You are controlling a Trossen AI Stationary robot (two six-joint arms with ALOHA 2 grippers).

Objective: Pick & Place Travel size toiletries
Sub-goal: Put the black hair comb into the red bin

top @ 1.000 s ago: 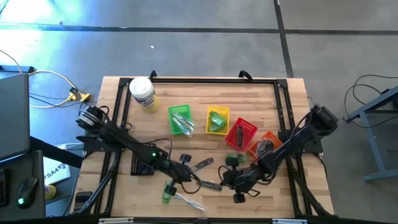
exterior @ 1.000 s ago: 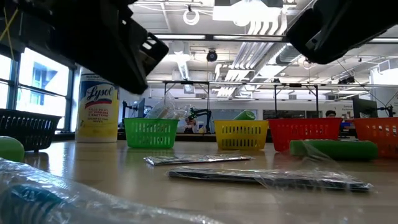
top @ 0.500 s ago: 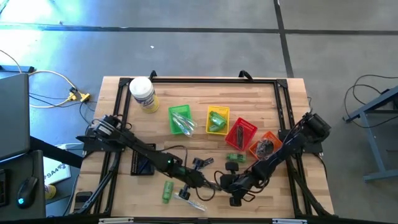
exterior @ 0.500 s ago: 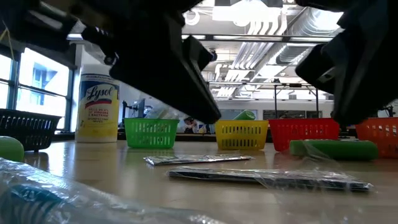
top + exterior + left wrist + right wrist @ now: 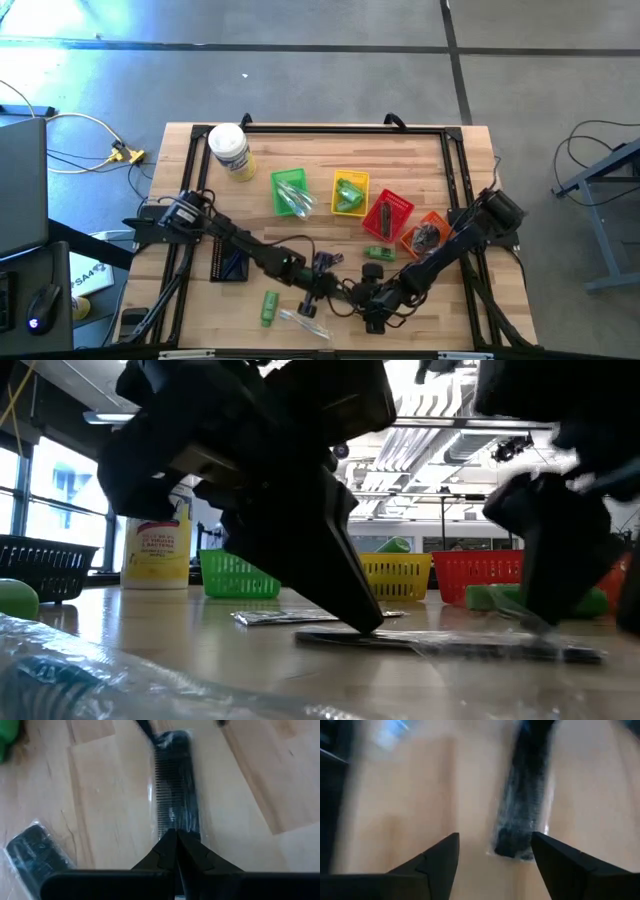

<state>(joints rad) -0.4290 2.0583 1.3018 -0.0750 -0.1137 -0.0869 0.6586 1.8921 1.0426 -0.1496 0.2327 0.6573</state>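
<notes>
wooden table (image 5: 420, 160), mesh baskets (image 5: 350, 193), wrapped comb (image 5: 173, 785)

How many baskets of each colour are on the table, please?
green basket: 1
yellow basket: 1
red basket: 1
orange basket: 1
black basket: 1
Total: 5

One camera hangs overhead, facing straight down on the whole bench (image 5: 400, 150). Another sits at bench height, facing level toward twelve o'clock. Both wrist cameras look closely down at the same wrapped comb (image 5: 173, 782).
</notes>
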